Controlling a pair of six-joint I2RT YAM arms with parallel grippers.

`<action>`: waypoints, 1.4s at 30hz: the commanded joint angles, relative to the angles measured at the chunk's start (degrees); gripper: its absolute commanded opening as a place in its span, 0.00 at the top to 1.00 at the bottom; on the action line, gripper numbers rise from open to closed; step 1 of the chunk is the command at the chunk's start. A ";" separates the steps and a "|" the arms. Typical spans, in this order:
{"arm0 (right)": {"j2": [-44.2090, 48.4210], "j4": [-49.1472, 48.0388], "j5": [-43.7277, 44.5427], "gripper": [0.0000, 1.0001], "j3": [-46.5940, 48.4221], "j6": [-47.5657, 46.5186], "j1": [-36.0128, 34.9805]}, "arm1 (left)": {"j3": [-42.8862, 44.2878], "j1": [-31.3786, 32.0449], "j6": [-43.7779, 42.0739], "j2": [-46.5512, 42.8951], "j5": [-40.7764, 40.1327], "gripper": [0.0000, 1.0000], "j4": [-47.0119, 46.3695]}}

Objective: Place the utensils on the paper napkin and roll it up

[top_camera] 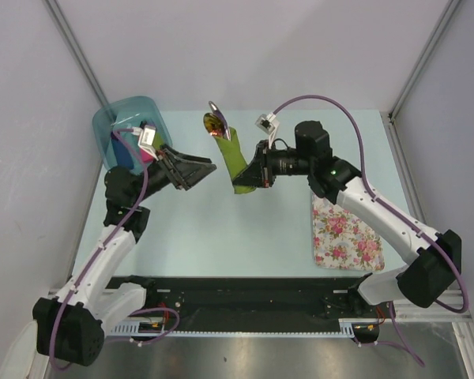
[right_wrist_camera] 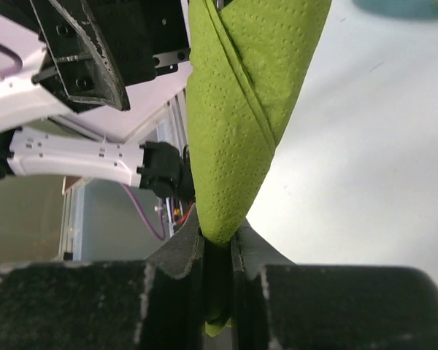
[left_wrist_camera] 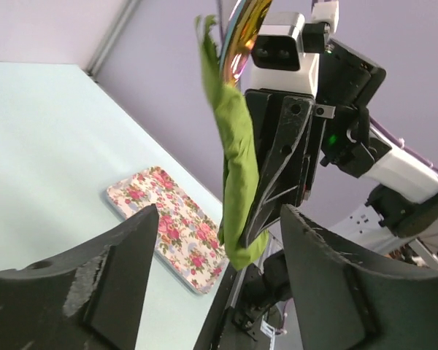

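Green napkin roll (top_camera: 231, 158), spoon head (top_camera: 213, 122) at one tip | right gripper (right_wrist_camera: 217, 251) clenched on opposite end | left gripper (top_camera: 203, 175) spread wide, just beside its left.

**Napkin roll sitting between the two grippers**

The rolled paper napkin (top_camera: 235, 162) is hanging over mid-table (top_camera: 221, 237), pinched in the right gripper (top_camera: 250, 180), with the utensils (top_camera: 214, 122) poking out its far end. The left gripper (top_camera: 201, 170) is sitting just left, apart. A mat (top_camera: 346, 233) is lying at the right, and a tub (top_camera: 130, 126) is standing far left.
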State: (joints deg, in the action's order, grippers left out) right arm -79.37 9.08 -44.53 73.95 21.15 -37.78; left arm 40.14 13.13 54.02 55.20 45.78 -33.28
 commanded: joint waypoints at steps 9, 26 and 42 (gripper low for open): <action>-1.13 -15.23 0.15 1.00 3.30 9.17 -0.10 | -2.16 -2.76 10.30 -1.85 7.40 0.16 -12.11; -2.28 -19.01 -0.82 1.00 2.86 11.46 -3.62 | -0.41 4.36 14.44 5.00 1.33 0.20 -16.38; -2.19 -20.15 -0.64 1.00 1.54 11.55 -3.97 | 1.25 5.77 18.67 6.67 -0.08 0.48 -20.16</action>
State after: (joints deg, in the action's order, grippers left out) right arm -82.08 -5.48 -44.47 74.37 32.58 -41.47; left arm 38.74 18.63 70.76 61.67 46.98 -50.50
